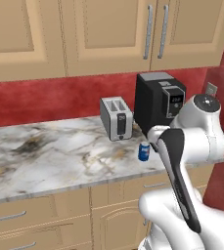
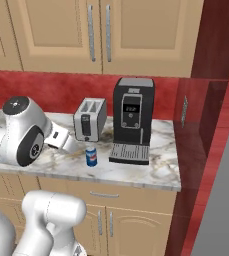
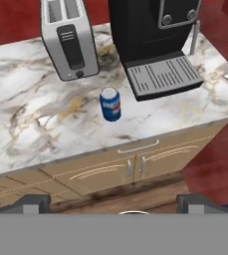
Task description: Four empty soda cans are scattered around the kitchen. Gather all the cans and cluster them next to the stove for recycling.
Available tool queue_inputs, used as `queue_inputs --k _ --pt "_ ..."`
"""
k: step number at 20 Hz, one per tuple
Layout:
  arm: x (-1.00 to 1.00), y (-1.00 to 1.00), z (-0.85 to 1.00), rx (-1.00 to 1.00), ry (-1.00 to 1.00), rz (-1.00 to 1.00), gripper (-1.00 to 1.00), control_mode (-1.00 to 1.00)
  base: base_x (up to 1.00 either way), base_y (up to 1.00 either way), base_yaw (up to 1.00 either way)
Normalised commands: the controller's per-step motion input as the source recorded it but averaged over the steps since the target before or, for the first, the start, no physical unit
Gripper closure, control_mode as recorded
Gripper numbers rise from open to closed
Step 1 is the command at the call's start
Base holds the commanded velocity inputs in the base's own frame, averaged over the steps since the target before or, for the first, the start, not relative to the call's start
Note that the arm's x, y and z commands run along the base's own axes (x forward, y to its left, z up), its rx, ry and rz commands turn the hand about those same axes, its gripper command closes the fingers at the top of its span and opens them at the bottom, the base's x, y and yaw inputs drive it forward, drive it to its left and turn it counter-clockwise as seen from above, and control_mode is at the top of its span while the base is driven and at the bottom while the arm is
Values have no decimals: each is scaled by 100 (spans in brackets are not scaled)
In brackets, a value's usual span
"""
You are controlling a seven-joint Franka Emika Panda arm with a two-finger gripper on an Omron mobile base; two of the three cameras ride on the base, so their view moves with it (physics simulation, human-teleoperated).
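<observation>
My claw spread wide, fingers far apart, holding nothing, touching nothing. Hanging out in front of counter, well back from everything on it. I count one soda can: blue, white band, silver top, standing upright on marble near front edge. Sits just in front of gap between one silver toaster and one black coffee machine, close to machine's drip tray, not touching either.

No readable text; coffee machine display digits blurred, illegible.
</observation>
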Motion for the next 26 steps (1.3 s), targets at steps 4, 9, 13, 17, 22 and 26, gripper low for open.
queue_inputs --k 4,9,13,17,22,26 --pt "38 0 -25 0 7 -2 -100 -100 0 0 0" --pt "28 0 -26 0 6 -1 -100 -100 0 0 0" --pt "25 0 -25 0 6 -1 -100 -100 0 0 0" --pt "20 -5 -19 0 4 0 -100 -100 0 0 0" --pt "19 -10 -15 0 2 0 -100 -100 0 0 0" --pt "19 -3 -13 0 1 0 -100 -100 0 0 0"
